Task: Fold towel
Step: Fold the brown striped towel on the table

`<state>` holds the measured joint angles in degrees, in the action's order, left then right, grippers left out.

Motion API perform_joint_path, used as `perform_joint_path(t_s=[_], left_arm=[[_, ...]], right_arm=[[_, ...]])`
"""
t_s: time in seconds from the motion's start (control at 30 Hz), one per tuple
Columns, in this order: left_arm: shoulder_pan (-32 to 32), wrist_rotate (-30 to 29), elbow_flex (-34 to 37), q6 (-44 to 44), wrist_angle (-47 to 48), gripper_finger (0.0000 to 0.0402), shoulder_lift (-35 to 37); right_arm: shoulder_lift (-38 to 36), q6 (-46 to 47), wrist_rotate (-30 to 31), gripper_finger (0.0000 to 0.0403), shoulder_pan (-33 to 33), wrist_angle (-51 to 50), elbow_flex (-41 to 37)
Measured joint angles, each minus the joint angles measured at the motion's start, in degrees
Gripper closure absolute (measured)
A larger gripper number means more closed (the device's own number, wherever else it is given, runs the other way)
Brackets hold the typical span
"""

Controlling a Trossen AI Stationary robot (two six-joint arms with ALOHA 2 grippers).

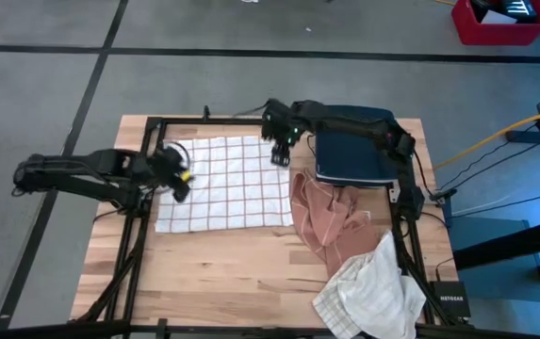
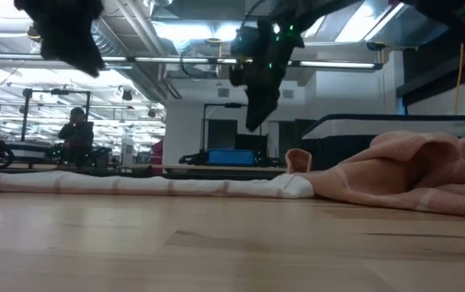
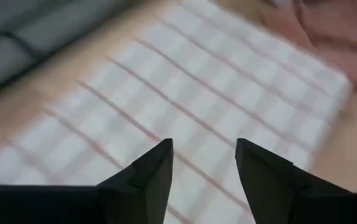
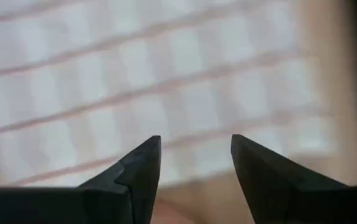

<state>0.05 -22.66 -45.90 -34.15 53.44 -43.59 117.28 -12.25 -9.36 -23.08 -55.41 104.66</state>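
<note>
Wooden table (image 1: 213, 268): checked towel (image 1: 227, 184) flat, pink cloth (image 1: 331, 221), white cloth (image 1: 368, 292), blue bin (image 1: 354, 155).

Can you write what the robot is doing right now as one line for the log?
stage: checked towel flat on table | left gripper: open, above towel | right gripper: open, above towel | held: nothing

The checked towel (image 1: 224, 183) is white, crossed by thin reddish-brown lines in a grid. Beside it the crumpled cloth (image 1: 326, 218) is a plain salmon pink, and the bunched cloth (image 1: 368, 294) is off-white with faint pale checks. The fabric bin (image 1: 352, 153) is dark navy blue. The bench (image 1: 213, 273) is light, pale wood grain. Both arms are black, and the other bin (image 1: 496, 24) is red.
</note>
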Motion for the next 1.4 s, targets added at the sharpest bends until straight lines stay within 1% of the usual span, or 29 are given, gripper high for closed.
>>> perform_joint_path(t_s=[0.1,0.23,0.33,0.5,0.6,0.67,0.7,0.77,0.9,1.07,1.2,1.3,1.4], left_arm=[[-2.54,4.12,2.95,-4.13,-0.19,0.0244,-3.73],[-7.18,6.61,7.32,-11.49,0.04,0.0246,-8.7],[-10.66,10.18,9.04,-16.73,0.13,0.0246,-12.18],[-16.82,10.58,11.14,-21.61,-0.12,0.0247,-16.67],[-20.58,11.67,13.69,-24.74,-0.51,0.0247,-18.8],[-23.26,11.85,14.91,-27.37,-0.53,0.0247,-19.87],[-24.76,11.85,15.45,-28.69,-1.31,0.0247,-20.38],[-27.75,11.89,16.6,-31.24,-4.15,0.0247,-21.26],[-33.67,12.18,17.86,-36.36,-12.87,0.0247,-23.37],[-41.52,11.1,17.89,-44.24,-20.87,0.0247,-27.92],[-47.22,11.26,17.69,-50.65,-28.99,0.0247,-31.33],[-50.44,10.98,17.28,-52.39,-35.47,0.0247,-33.42],[-52.71,8.46,14.44,-50.77,-36.19,0.0247,-35.83]], right_arm=[[-0.68,0.0,-5.9,0.0203,5.19,4.38,-4.83],[-0.51,1.1,-6.1,0.0203,12.59,13.91,-13.66],[-0.51,3.86,-2.64,0.0203,17.11,19.69,-18.75],[-0.51,8.06,0.83,0.0203,22.24,23.21,-23.19],[-0.21,10.66,5.8,0.0203,24.97,25.53,-25.82],[-0.08,12.18,7.77,0.0203,26.5,26.47,-27.26],[-0.23,13.35,7.81,0.0203,27.27,26.67,-27.95],[-0.41,15.84,8.27,0.0203,28.82,28.42,-29.22],[-0.47,19.91,8.39,0.0203,32.71,31.46,-30.9],[-0.42,23.96,9.25,0.0203,38.71,31.59,-31.39],[-0.29,26.98,9.22,0.0203,44.11,33.49,-31.45],[-0.23,29.05,9.4,0.0203,47.64,35.21,-31.52],[-0.14,30.52,9.94,0.0203,50.83,36.25,-31.37]])
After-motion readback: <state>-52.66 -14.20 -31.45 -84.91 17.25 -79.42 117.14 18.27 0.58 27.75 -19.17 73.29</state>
